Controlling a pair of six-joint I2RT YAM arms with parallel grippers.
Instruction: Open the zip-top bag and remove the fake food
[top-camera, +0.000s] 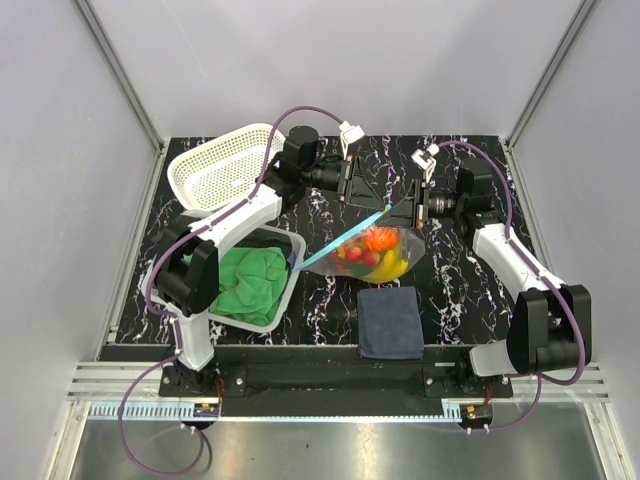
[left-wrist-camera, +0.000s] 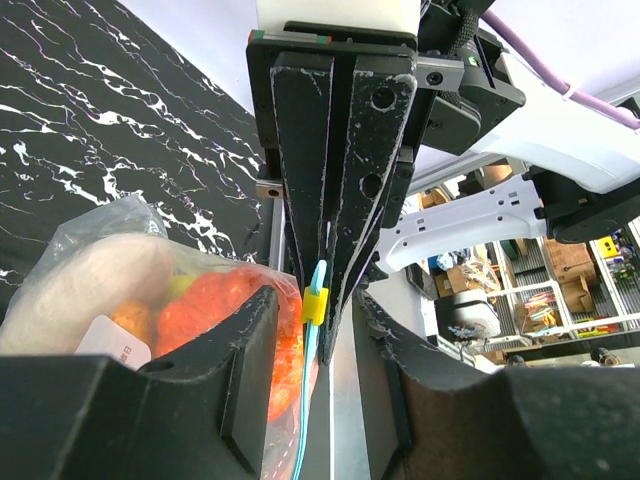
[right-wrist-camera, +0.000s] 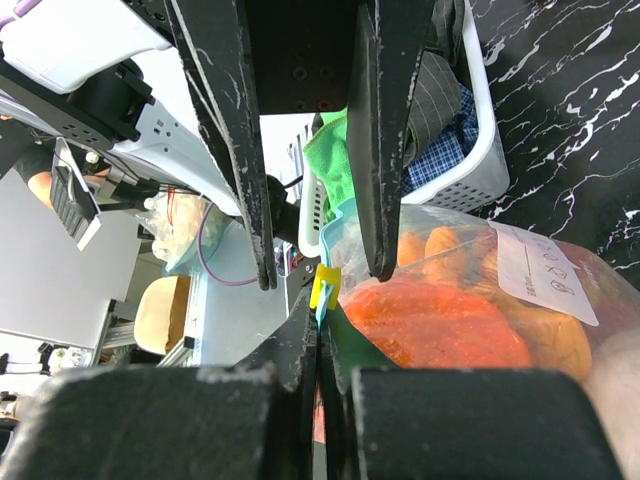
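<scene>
The zip-top bag (top-camera: 372, 252) hangs slanted over the middle of the black table, its teal zip strip (top-camera: 335, 245) running up to the right. Fake food (top-camera: 380, 240) shows through it: orange-red fruit, red berries and a yellow banana. My right gripper (right-wrist-camera: 322, 312) is shut on the bag's top edge just under the yellow slider (right-wrist-camera: 325, 285). My left gripper (left-wrist-camera: 318, 300) is open, one finger on each side of the strip and slider (left-wrist-camera: 315, 305), touching neither. In the top view both grippers meet at the strip's upper end, the left (top-camera: 378, 200) beside the right (top-camera: 398, 212).
A white mesh basket (top-camera: 215, 175) stands at the back left. A white basket (top-camera: 285, 300) holding a green cloth (top-camera: 250, 280) sits at the front left. A dark blue folded cloth (top-camera: 390, 320) lies in front of the bag.
</scene>
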